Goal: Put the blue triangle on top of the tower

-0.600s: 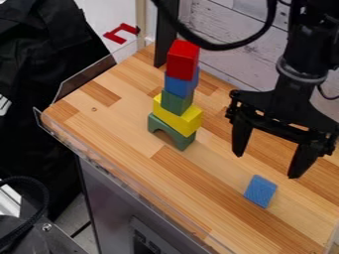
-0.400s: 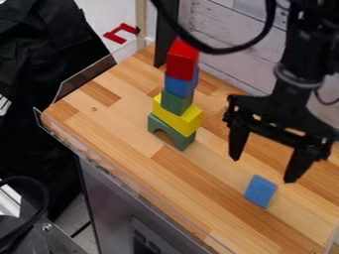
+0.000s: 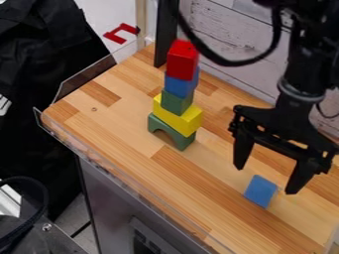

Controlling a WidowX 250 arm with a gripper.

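The black gripper hangs at the right of the camera view with its two fingers wide apart and nothing held between them. The blue triangle lies on the wooden table, just below the gap between the fingertips. To the left stands the tower, made of a green arch, a yellow block, a green block, a blue block and a red block at its top. The gripper is right of the tower and apart from it.
A clear plastic rim runs along the table's front-left edge. Behind the tower rises a dark post, with a whitewashed wooden wall at the back. A black cable loops near the red block.
The gripper has come down toward the blue triangle, still open. The cable loop has shifted lower with the arm. The tower and triangle have stayed in place.
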